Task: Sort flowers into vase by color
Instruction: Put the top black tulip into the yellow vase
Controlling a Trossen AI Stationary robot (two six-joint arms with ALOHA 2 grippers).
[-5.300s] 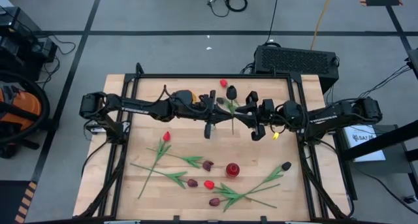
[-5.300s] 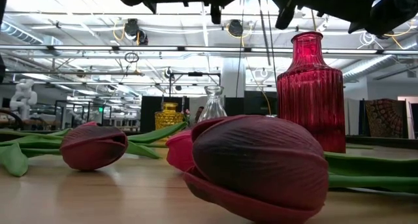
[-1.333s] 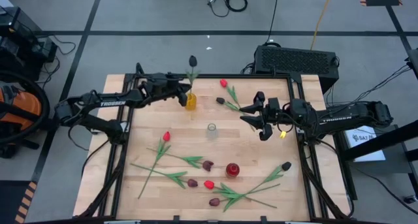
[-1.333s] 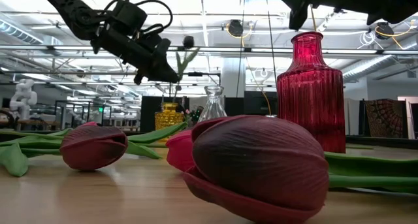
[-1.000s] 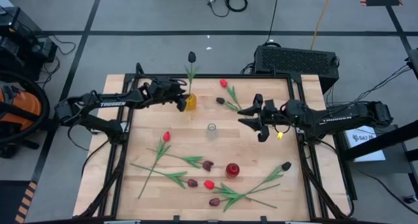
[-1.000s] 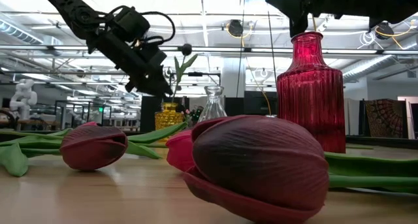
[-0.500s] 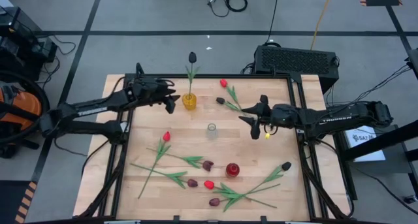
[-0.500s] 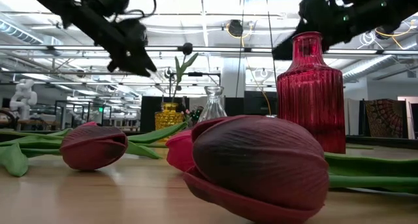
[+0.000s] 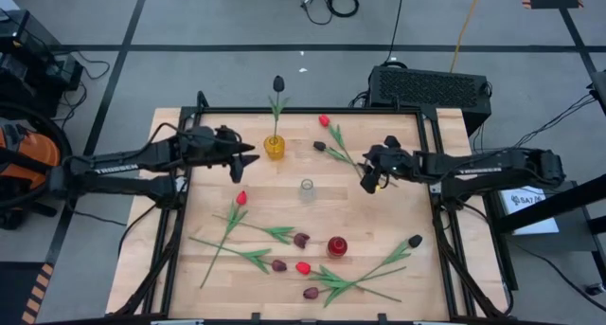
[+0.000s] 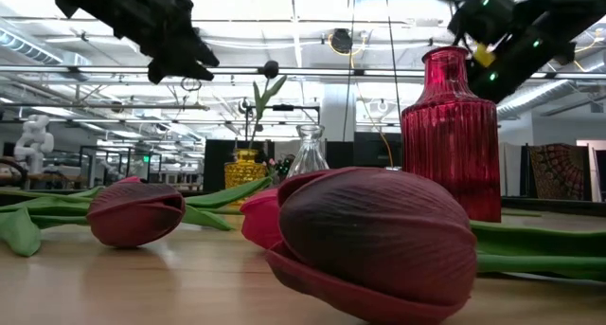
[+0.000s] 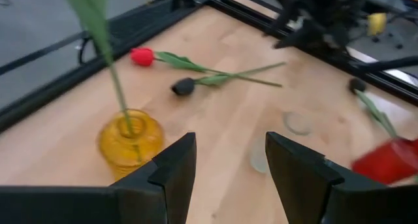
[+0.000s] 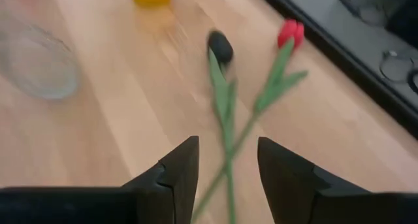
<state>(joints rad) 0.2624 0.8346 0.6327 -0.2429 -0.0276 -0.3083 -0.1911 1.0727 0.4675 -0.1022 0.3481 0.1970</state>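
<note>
A black-headed flower (image 9: 278,82) stands with its stem in the yellow vase (image 9: 275,148) at the far side. My left gripper (image 9: 248,155) is open to the left of that vase (image 11: 129,140), touching nothing. A red tulip (image 9: 324,121) and a black one (image 9: 319,146) lie at the far right with their stems crossed. My right gripper (image 9: 367,180) is open and tipped down over those stems (image 12: 228,149), apart from them. A clear vase (image 9: 307,189) stands mid-table and a red vase (image 9: 337,246) nearer the front.
Several more tulips lie across the near half: a red one (image 9: 241,198), maroon ones (image 9: 301,240) (image 9: 279,265), another red one (image 9: 303,267) and a black one (image 9: 415,241). A black frame (image 9: 426,126) borders the tabletop. Bare wood lies between the two grippers.
My left gripper has drawn back from the yellow vase toward the table's left edge; the black tulip stays standing in the vase. My right gripper has tipped its fingers downward and sunk toward the crossed stems of the two tulips at the far right.
</note>
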